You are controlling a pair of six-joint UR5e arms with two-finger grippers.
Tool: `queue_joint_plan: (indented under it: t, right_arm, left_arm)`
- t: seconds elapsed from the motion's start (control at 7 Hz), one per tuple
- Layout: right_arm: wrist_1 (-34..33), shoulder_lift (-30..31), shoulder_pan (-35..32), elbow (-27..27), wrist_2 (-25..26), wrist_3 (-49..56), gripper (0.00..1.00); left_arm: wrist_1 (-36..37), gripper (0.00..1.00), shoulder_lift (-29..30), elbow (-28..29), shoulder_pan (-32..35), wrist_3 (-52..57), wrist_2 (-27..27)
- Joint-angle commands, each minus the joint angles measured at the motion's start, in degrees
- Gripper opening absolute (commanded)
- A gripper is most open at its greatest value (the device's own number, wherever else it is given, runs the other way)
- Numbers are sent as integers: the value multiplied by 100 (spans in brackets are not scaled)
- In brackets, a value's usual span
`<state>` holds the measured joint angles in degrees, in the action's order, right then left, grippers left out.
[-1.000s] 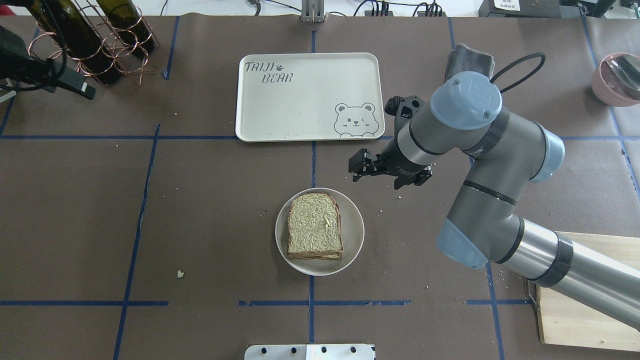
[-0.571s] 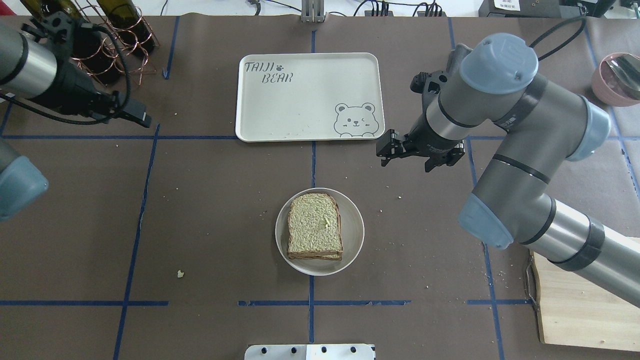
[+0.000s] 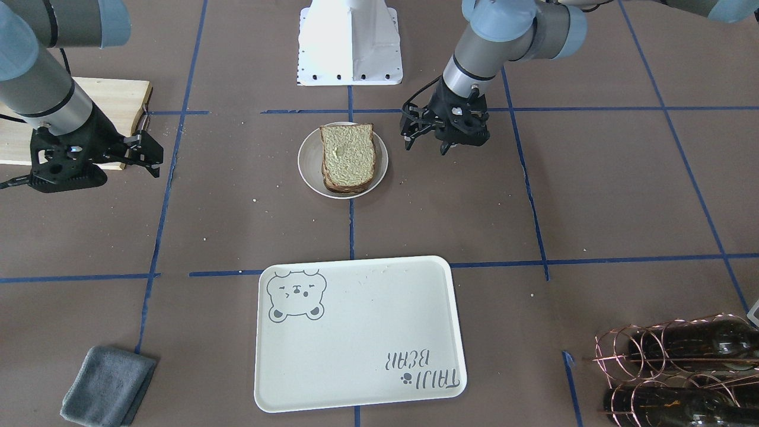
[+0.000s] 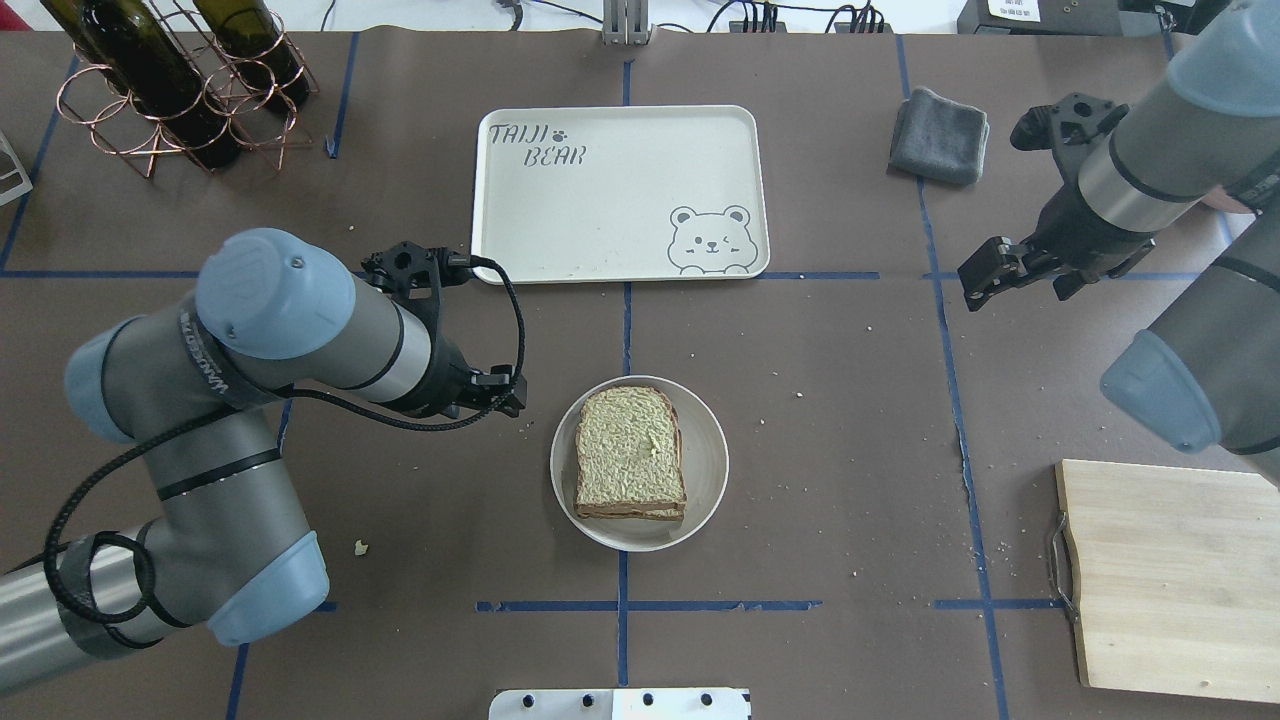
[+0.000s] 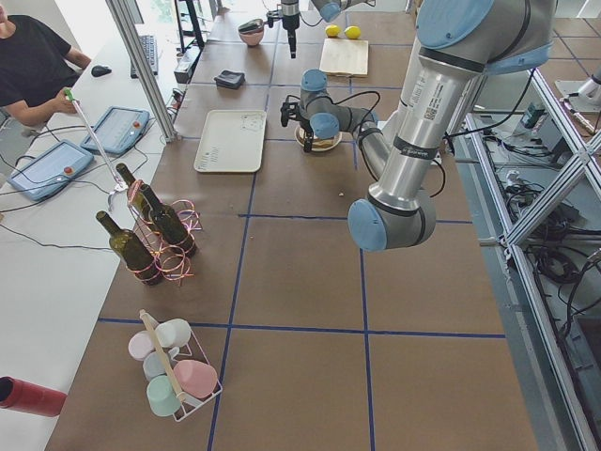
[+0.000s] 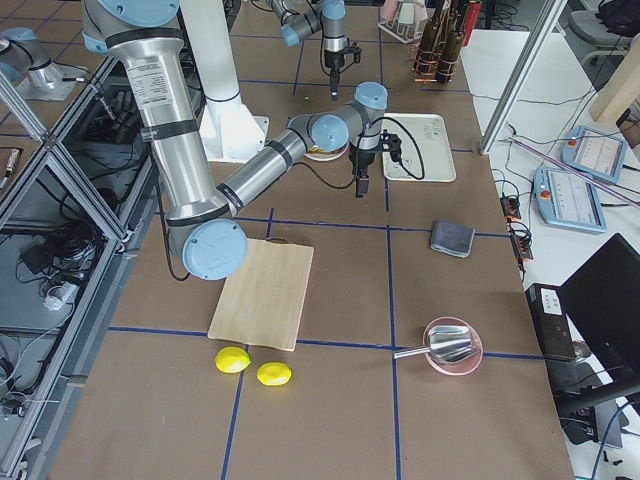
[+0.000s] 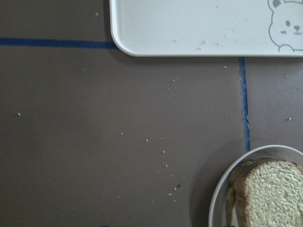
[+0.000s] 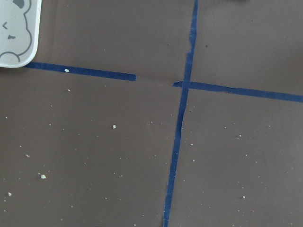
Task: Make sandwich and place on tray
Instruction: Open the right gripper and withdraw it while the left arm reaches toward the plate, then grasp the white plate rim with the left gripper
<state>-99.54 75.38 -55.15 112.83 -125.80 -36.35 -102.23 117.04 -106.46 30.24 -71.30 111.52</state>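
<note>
The sandwich (image 4: 630,460) lies in a small round white plate (image 4: 712,470) in the middle of the desk (image 4: 400,560). It is a stack of bread slices with dark crust, and a thin pale layer shows between them at the edge nearest the robot. The tray (image 4: 600,200) is on the far side of the plate, apart from it, and carries only some crumbs.

The left gripper (image 3: 426,142) hangs just beside the plate without touching it; its jaws stand apart with nothing between them. The right gripper (image 3: 152,156) is well away, over bare desk between the grey cloth (image 4: 940,135) and the wooden cutting board (image 4: 1170,580); it is also spread and holds nothing.

A copper wire rack (image 4: 160,110) holds dark wine bottles. A pink bowl (image 6: 452,347) at the desk's right end has a metal scoop in it.
</note>
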Motion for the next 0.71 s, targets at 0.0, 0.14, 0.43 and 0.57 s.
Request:
queue_joint_plan:
  t: [0.0,0.14,0.43,0.57]
  right_arm:
    - [22,309,-503,2,-391,618,100]
    - [13,345,-601,2,-454,707,100]
    - [13,346,-637,-7,-472,708,100]
    - [13,354,-663,-7,-472,708,100]
  left_arm:
    - [-234,59,213,484,-306,-138,-77]
    - [-619,59,214,738,-464,-278,-164]
    - [-711,57,283,854,-510,-349,-236]
    - [-720,53,354,951,-562,-445,-236]
